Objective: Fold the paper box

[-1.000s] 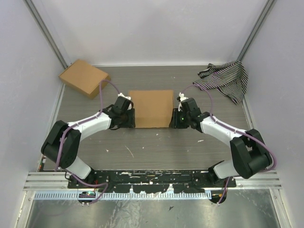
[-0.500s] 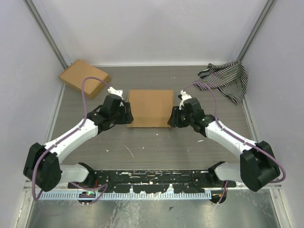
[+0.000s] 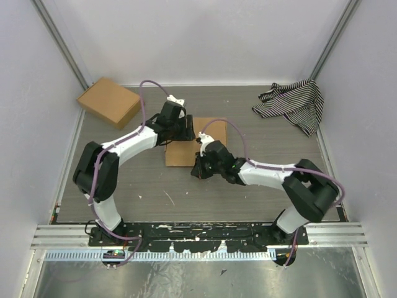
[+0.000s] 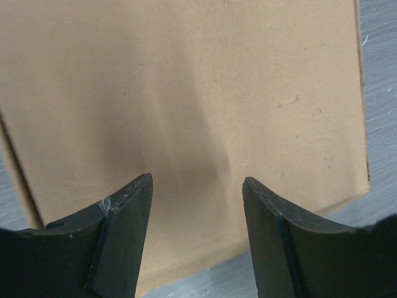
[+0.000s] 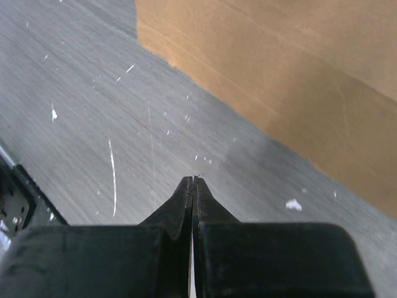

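Left gripper (image 4: 197, 180): two black fingers (image 4: 124, 230) set well apart with nothing between them. They point down at the flat top of the plain brown cardboard paper box (image 4: 186, 93). Whether the tips touch the cardboard cannot be told.

Left gripper, seen from above (image 3: 185, 130): over the far left part of the box top, with the white-and-black left arm (image 3: 127, 146) reaching in from the near left.

Right gripper (image 5: 194, 181): black fingers pressed together, holding nothing, and low over the grey wood-grain table (image 5: 93, 93). The box's side wall (image 5: 279, 68) lies just ahead of it.

Right gripper, seen from above (image 3: 198, 169): at the box's near edge, near the middle of that edge. The right arm (image 3: 267, 174) stretches leftward across the table from its base at the near right.

Paper box (image 3: 181, 152): closed, shallow and squarish. It lies flat near the middle of the table, between the two grippers and partly covered by both of them.

Table (image 3: 155, 186): grey planks scattered with small white flecks and scratches.

Second brown cardboard box (image 3: 108, 102): a compact slab in the far left corner, well apart from the paper box.

Black-and-white striped cloth (image 3: 291, 102): crumpled in the far right corner, well apart from both arms.
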Robot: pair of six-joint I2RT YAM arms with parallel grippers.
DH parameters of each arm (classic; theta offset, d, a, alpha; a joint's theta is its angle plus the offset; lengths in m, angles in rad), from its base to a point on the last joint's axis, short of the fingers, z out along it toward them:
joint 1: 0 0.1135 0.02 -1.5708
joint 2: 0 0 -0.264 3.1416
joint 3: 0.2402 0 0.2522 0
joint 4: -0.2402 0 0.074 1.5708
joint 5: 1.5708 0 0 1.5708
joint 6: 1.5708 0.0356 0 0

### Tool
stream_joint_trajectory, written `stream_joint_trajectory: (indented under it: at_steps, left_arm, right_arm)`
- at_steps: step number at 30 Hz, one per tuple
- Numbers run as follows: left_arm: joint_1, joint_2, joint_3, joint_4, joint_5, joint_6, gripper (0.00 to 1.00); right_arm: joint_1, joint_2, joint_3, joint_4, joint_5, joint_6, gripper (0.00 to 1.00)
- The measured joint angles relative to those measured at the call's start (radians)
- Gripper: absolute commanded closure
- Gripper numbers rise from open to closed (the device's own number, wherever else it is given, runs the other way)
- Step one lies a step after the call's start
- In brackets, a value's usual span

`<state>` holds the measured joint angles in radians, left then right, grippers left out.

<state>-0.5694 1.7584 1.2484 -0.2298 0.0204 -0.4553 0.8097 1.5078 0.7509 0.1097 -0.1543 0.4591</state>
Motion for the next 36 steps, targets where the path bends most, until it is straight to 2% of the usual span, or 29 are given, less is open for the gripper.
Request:
stream_joint_trajectory:
  at_steps: [4,11,19,26,31,36]
  left_arm:
    - [0.0,0.074,0.035,-0.008,0.039,0.006,0.34]
    - [0.002,0.077,0.04,-0.004,0.08,0.01,0.38]
    - [0.002,0.079,0.029,0.0,0.126,0.015,0.47]
    - [0.007,0.079,-0.023,0.107,0.166,0.009,0.5]
    - [0.008,0.079,-0.037,0.142,0.188,0.006,0.51]
    - [0.01,0.077,-0.04,0.143,0.203,0.006,0.5]
  right_arm:
    - [0.003,0.114,0.008,0.117,0.001,0.006,0.99]
    - [0.003,0.197,0.011,0.27,0.038,0.006,0.96]
    - [0.008,0.257,0.006,0.453,0.282,0.019,0.99]
    - [0.029,0.306,-0.058,0.662,0.473,0.04,0.99]
    - [0.032,0.312,-0.08,0.722,0.532,0.038,0.99]
    - [0.031,0.3,-0.113,0.77,0.508,0.033,0.99]
